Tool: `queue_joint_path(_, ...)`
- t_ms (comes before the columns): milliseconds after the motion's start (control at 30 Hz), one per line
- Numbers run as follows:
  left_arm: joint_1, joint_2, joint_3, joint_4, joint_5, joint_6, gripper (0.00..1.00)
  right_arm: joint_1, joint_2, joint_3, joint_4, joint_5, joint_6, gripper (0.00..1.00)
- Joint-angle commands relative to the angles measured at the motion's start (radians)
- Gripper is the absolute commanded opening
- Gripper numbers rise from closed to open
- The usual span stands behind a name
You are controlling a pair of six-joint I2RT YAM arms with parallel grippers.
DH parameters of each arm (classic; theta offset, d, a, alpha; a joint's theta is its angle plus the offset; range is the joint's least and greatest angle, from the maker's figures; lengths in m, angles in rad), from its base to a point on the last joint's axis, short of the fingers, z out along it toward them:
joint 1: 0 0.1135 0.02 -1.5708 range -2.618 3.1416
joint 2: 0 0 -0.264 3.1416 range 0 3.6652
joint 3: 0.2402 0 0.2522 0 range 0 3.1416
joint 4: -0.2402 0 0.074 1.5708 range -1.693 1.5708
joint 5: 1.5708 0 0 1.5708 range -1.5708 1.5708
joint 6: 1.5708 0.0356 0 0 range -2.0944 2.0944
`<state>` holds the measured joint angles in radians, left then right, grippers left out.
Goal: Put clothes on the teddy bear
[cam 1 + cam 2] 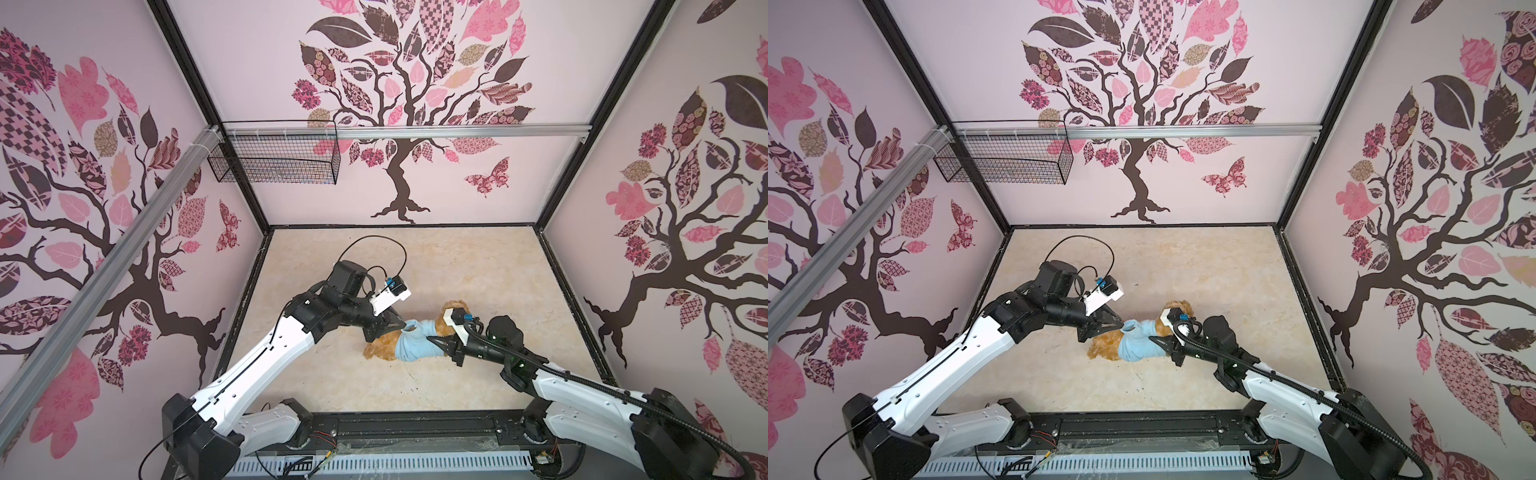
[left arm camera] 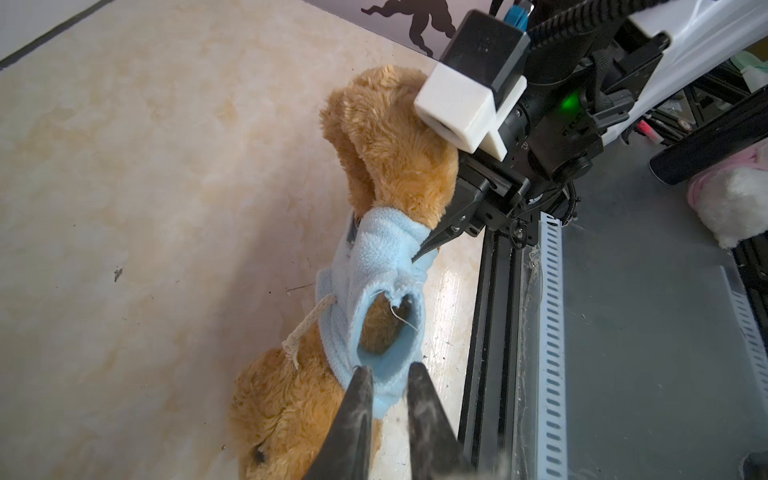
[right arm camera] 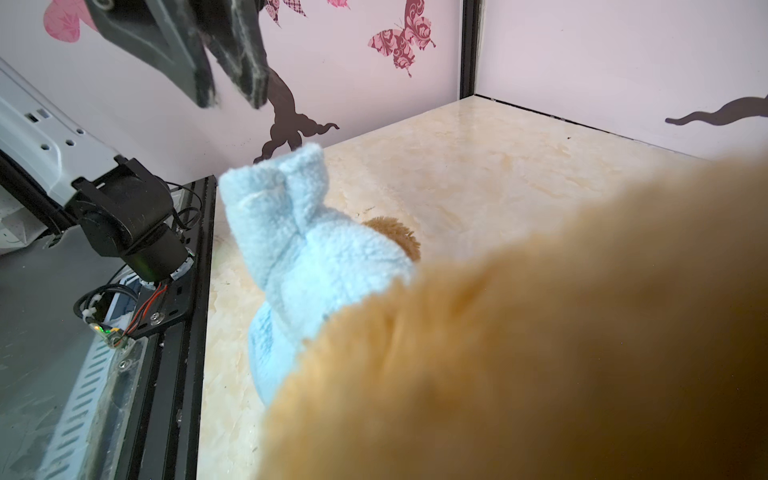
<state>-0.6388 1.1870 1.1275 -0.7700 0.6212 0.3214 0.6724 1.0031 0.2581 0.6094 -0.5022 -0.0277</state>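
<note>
Right pincer pinches the edge of the hoodie, steadying the teddy bear, I judge, while my left pincer hovers slightly parted, empty, by the sleeve.

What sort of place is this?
Probably a robot test booth, not a playroom: a left arm and a right arm mounted at the edge of the marbled tabletop, boxed in by black-framed walls with pink tree decals.
</note>
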Motion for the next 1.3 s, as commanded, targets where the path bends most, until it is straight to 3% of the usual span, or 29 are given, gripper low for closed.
queue_joint_path(0, -0.026, 0.004, 0.047, -0.046, 0.007, 0.036, 0.14, 0.007, -0.017, 0.014, 0.067, -0.018, -0.027, 0.13)
queue_joint_path(267, -0.061, 0.061, 0.078, -0.026, -0.027, 0.065, 0.06, 0.017, -0.017, 0.012, 0.062, -0.018, -0.035, 0.13)
queue_joint_path(600, -0.065, 0.131, 0.107, -0.097, -0.043, 0.140, 0.06, 0.023, -0.017, 0.015, 0.055, -0.005, -0.038, 0.13)
queue_joint_path(833, -0.094, 0.150, 0.092, -0.087, -0.085, 0.174, 0.12, 0.023, -0.021, 0.017, 0.061, -0.012, -0.022, 0.13)
queue_joint_path(1033, -0.109, 0.185, 0.097, -0.040, -0.093, 0.164, 0.24, 0.025, -0.025, 0.017, 0.087, -0.031, 0.006, 0.13)
queue_joint_path(1267, -0.117, 0.238, 0.093, 0.023, -0.051, 0.138, 0.31, 0.027, -0.015, 0.023, 0.145, -0.057, 0.047, 0.13)
